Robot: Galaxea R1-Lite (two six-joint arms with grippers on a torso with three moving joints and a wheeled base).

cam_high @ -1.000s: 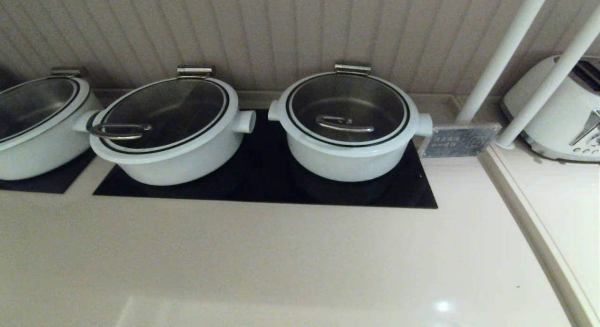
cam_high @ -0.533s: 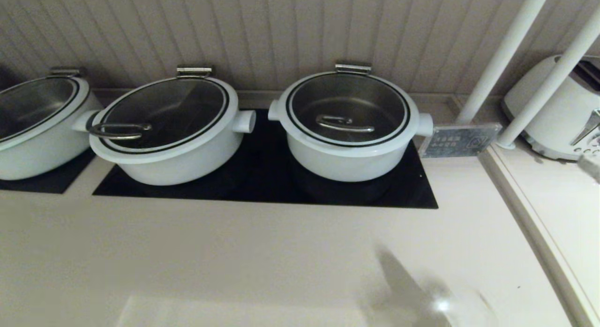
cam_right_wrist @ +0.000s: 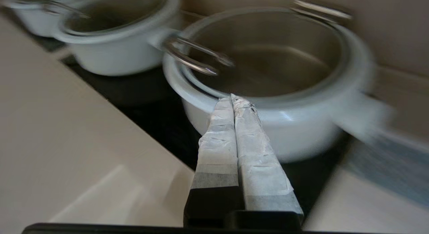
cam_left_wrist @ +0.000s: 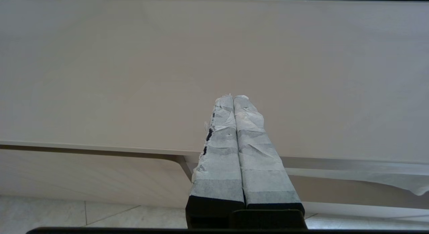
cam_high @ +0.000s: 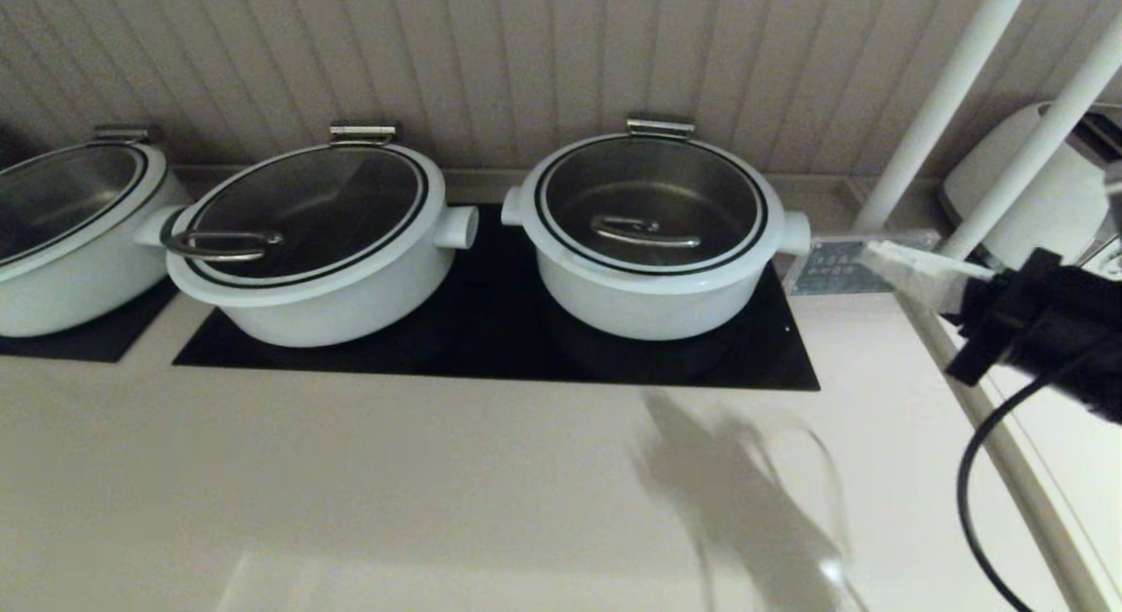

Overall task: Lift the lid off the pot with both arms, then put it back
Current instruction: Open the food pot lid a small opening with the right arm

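Observation:
The deep white pot (cam_high: 649, 288) stands on the black hob panel (cam_high: 491, 349), right of centre. Its glass lid (cam_high: 650, 200) lies flat on it, with the bent steel bar handle (cam_high: 644, 232) at its centre and the metal hinge (cam_high: 659, 127) at the back. My right gripper (cam_high: 872, 251) is shut and empty at the right, level with the pot's right stub handle (cam_high: 793, 233) and a short way from it. In the right wrist view the shut tips (cam_right_wrist: 232, 99) point at the pot's white rim (cam_right_wrist: 268, 108). My left gripper (cam_left_wrist: 233, 97) is shut, low before the counter's front face.
A wider white pot (cam_high: 316, 244) with an oval loop handle sits left of the task pot, and another (cam_high: 70, 235) at the far left. Two white poles (cam_high: 942, 95) rise at the right, beside a small sign (cam_high: 855, 261) and a white toaster (cam_high: 1047, 209).
My right arm has come into the head view from the right and moved toward the pot's right side; its shadow has spread over the counter. The pots and lids have not moved.

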